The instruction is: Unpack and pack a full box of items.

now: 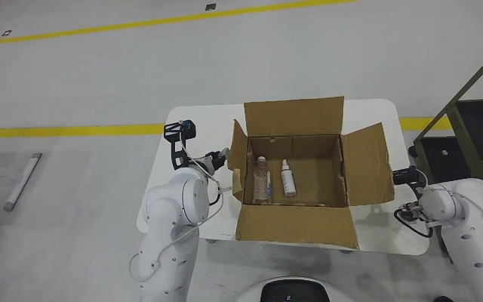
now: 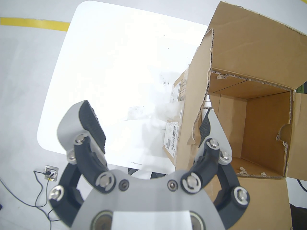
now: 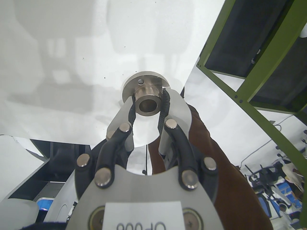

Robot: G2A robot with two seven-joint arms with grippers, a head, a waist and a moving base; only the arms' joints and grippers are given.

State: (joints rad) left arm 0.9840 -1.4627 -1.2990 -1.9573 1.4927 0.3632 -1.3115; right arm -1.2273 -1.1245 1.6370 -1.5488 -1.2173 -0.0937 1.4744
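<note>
Right claw is closed on a small metal fitting, pads gripping its narrow neck. It looks heavy, rigid and slick. Left claw gapes wide and empty beside the box on the table. Inside lie a clear bottle and a spray bottle, probably light and best gripped mid-body.

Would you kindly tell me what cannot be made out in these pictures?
- Top view: print on the clear bottle and the spray bottle is too small to read.
- Left wrist view: the torn flap hides the clear bottle and most of the spray bottle.
- Top view: the right gripper is too small to show its jaws or the metal part it holds.
</note>
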